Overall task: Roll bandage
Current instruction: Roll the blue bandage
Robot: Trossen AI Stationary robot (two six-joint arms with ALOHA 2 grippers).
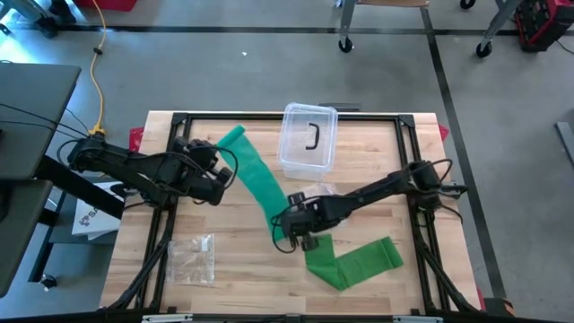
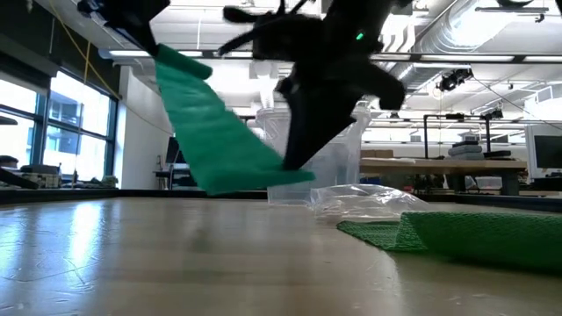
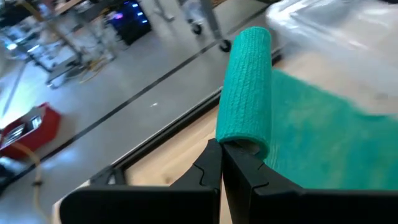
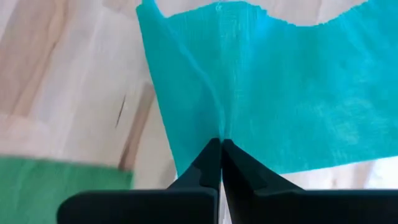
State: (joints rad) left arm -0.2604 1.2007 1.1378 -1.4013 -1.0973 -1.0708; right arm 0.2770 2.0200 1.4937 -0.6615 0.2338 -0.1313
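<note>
High view: green bandage (image 1: pixel 260 184) runs diagonally across the desk (image 1: pixel 242 269), rolled end near the left tool (image 1: pixel 218 184), a separate bandage folded at the front right. Right tool (image 1: pixel 291 235) sits at the strip's free end. Clear box (image 1: pixel 309 137) behind, plastic bag (image 1: pixel 193 256) front left.

Low view: strip hangs taut in the air between both tools, the separate bandage heaped on the desk. Risk: a hard pull could slip the thin fabric out of a pinch, or the strip could snag on the clear wrap (image 2: pixel 369 200) next to it.

Left wrist view: left tool fingers (image 3: pixel 205 171) clamped tight on the lower edge of the roll (image 3: pixel 245 87). The grip is shallow, so the roll may unwind or drop.

Right wrist view: right tool fingers (image 4: pixel 239 171) closed on the flat strip, bunching it into a crease. A creased feed would wind crooked.
</note>
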